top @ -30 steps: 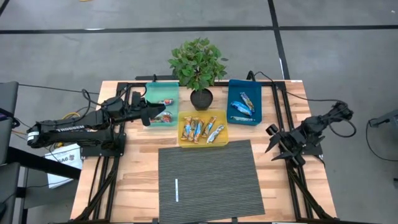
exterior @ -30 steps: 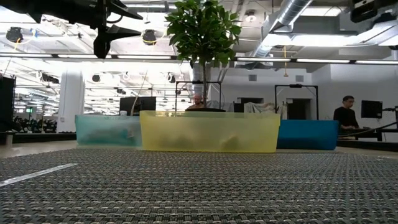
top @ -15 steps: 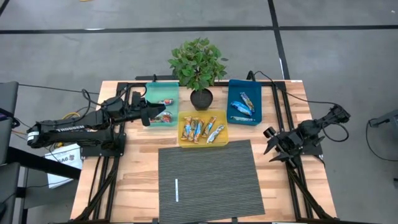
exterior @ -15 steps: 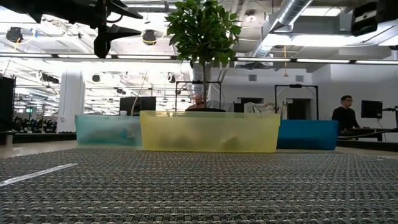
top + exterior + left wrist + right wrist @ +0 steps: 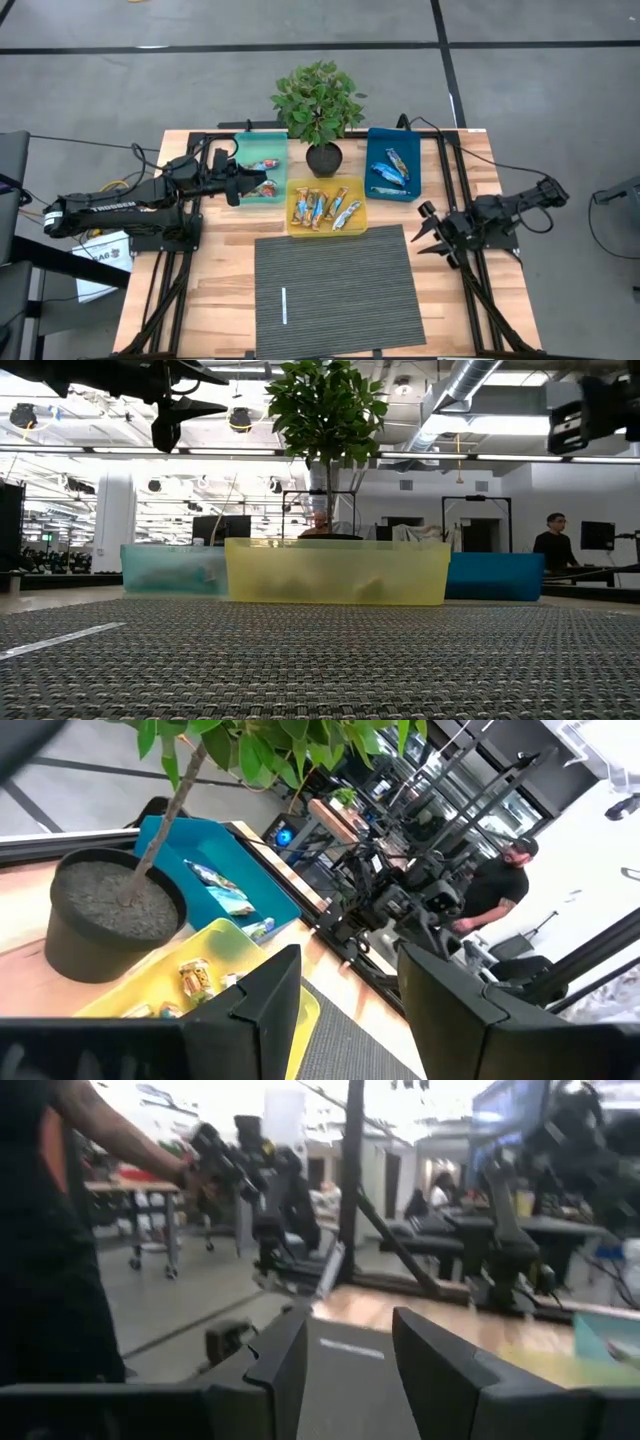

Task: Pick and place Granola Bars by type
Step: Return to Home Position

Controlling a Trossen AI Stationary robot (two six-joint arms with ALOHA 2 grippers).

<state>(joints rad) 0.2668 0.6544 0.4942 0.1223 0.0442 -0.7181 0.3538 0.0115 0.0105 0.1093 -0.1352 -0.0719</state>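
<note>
Overhead layout of the wooden table [image 5: 225, 300], with both arms in view. Left gripper [image 5: 238, 184], at centre left of the high frame, hangs at the lower left corner of the green bin [image 5: 250, 148]. Its fingers stand apart with nothing between them, as the left wrist view also shows. Right gripper [image 5: 425, 231], at centre right, hangs over the table's right side, just beside the dark mat [image 5: 335, 290]. It too is partly open and empty.

Granola Bars [image 5: 320, 207] lie in three bins in the upper middle of the frame. The red bars [image 5: 266, 187] are in the green bin, the multicoloured bars [image 5: 345, 212] in the yellow bin [image 5: 358, 224], and the blue bars [image 5: 392, 167] in the blue bin [image 5: 380, 140]. A potted plant [image 5: 318, 98] stands between the green and blue bins, above the yellow one. A thin white stick [image 5: 284, 305] lies on the mat's lower left part.

In the low view the bins form a row across mid-frame, and a person [image 5: 553, 548] shows far off at the right edge.
</note>
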